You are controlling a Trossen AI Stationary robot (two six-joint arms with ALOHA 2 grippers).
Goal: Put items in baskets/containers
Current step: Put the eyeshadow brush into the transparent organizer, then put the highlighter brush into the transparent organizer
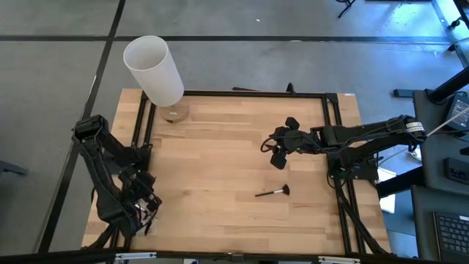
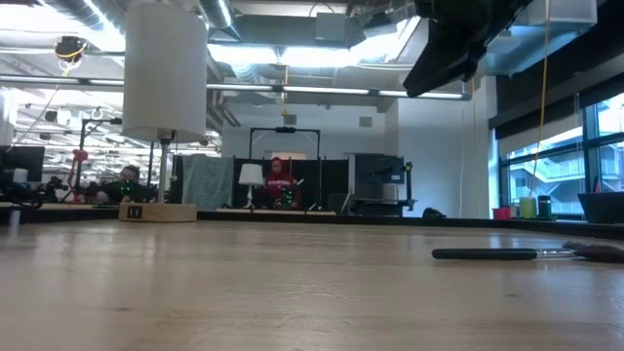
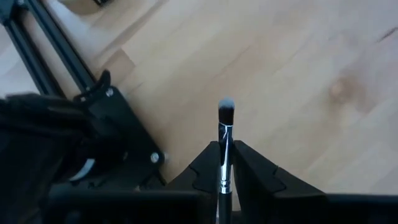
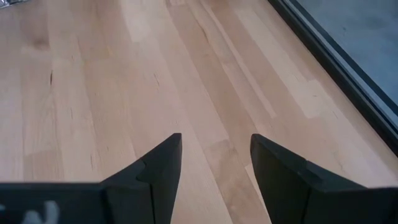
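In the left wrist view my left gripper (image 3: 226, 149) is shut on a thin makeup brush (image 3: 225, 134) with a silver ferrule and a small dark, pale-tipped tuft. That arm sits folded at the table's left near corner (image 1: 139, 198). My right gripper (image 1: 277, 144) hangs open above the table's right half, with bare wood between its fingers (image 4: 216, 149). A second dark-handled brush (image 1: 272, 192) lies flat on the wood, nearer the near edge than the right gripper, and shows in the low view too (image 2: 507, 253). I see a clear container at the table's left near corner, partly hidden by my left arm. My left gripper pinches the brush between its two fingers (image 3: 211, 169), on the ferrule and upper handle (image 3: 224, 163). The brush runs along the fingers and its tuft (image 3: 226, 109) sticks out past their tips. It is held clear above the wood.
A tall white cylinder (image 1: 154, 70) stands on a small wooden base (image 1: 174, 112) at the table's far left corner. A black frame rail (image 1: 242, 94) runs round the table's edges. Bare wood fills the middle of the table (image 1: 212, 169).
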